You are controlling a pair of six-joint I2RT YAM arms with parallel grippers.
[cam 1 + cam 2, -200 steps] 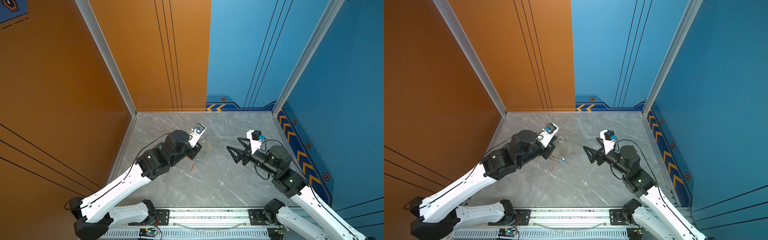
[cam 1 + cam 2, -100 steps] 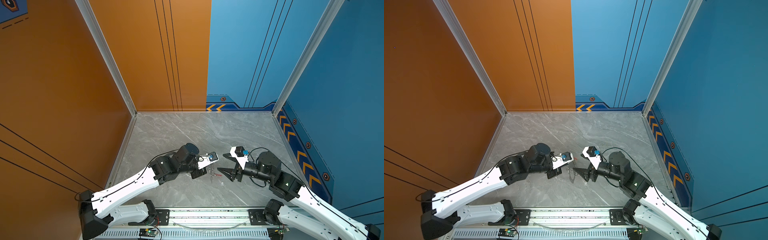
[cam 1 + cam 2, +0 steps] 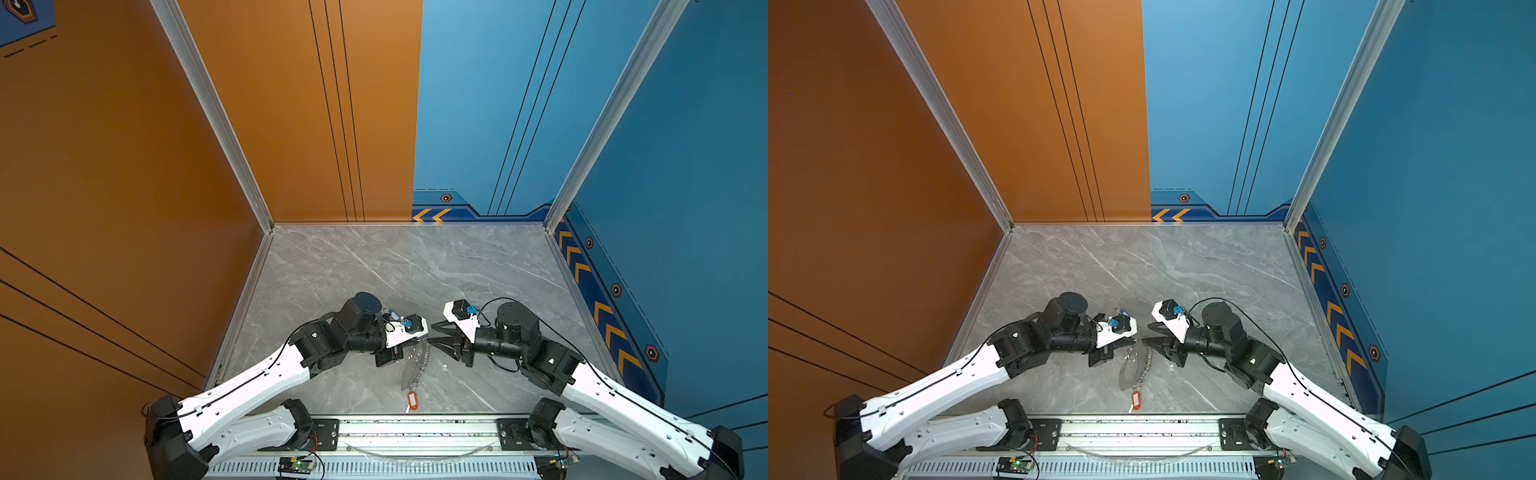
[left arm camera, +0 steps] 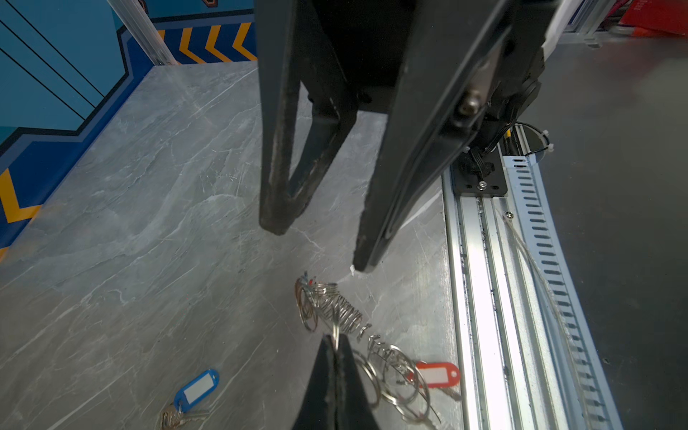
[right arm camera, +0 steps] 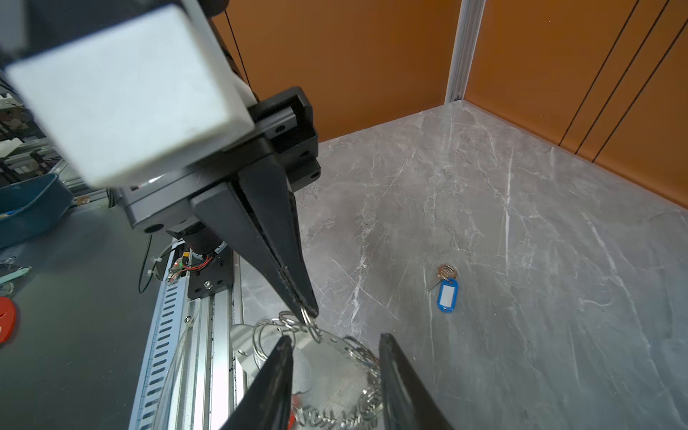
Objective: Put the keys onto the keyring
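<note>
The left gripper (image 5: 310, 313) is pinching the keyring (image 3: 409, 374); the right gripper (image 5: 333, 340), half-open, narrower than before, is flanking its rings; the blue-tagged key (image 5: 445, 292) is lying apart.

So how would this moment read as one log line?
left gripper: shut on keyring | right gripper: open, at keyring | blue-tag key: loose on table

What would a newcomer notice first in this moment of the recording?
At the front middle, the left gripper pinches a split ring of the keyring, which dangles with a red-tagged key at its end. The right gripper faces it, jaws apart, tips close to its rings. A blue-tagged key lies alone on the table.
</note>
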